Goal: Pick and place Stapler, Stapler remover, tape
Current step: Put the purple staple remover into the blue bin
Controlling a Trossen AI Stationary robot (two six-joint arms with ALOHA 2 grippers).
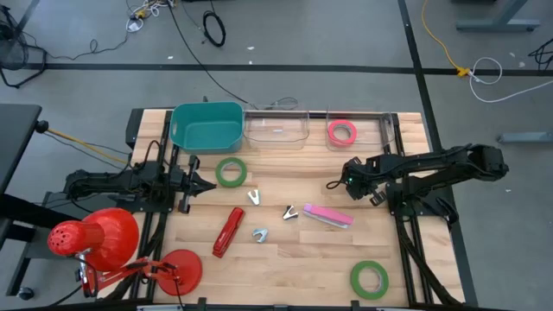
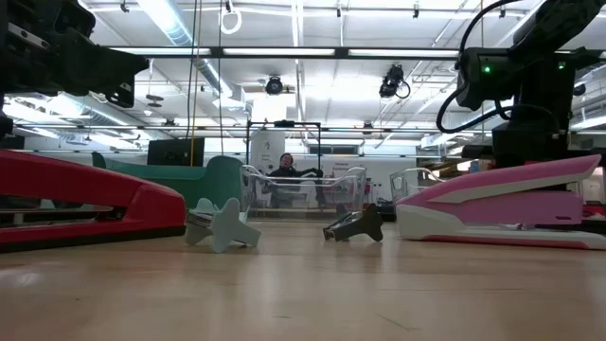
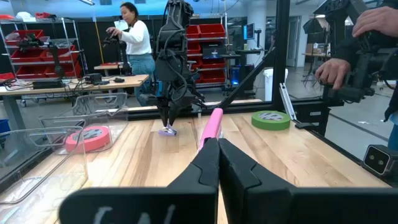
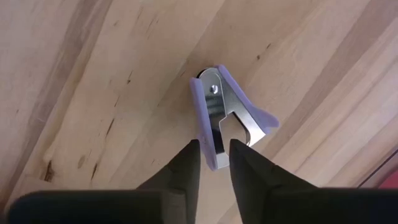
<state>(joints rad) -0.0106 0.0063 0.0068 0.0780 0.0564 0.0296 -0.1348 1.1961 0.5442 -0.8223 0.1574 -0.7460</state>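
Note:
A lavender staple remover (image 4: pixel 227 118) lies on the wooden table right of centre, also seen in the left wrist view (image 3: pixel 166 130). My right gripper (image 4: pixel 214 155) points down over it and is closing on one of its wings. My left gripper (image 3: pixel 217 146) is shut and level at the table's left side (image 1: pixel 207 184). A red stapler (image 1: pixel 228 231) and a pink stapler (image 1: pixel 327 216) lie flat mid-table. Two green tape rolls (image 1: pixel 231 172) (image 1: pixel 369 279) lie flat on the wood. A pink tape roll (image 1: pixel 342 132) lies in a clear bin. My right gripper has one lavender wing of the staple remover near its free end (image 4: pixel 214 163) between its two fingers. The fingers come from above, pointing down, and lie across that wing. The remover lies on its side on the table.
Three more staple removers (image 1: pixel 253 198) (image 1: pixel 289 212) (image 1: pixel 260 234) lie mid-table. A teal bin (image 1: pixel 206 126) and two clear bins (image 1: pixel 276 128) (image 1: pixel 371 121) line the far edge. A red lamp (image 1: pixel 95 238) stands at the near left corner. People stand beyond the table.

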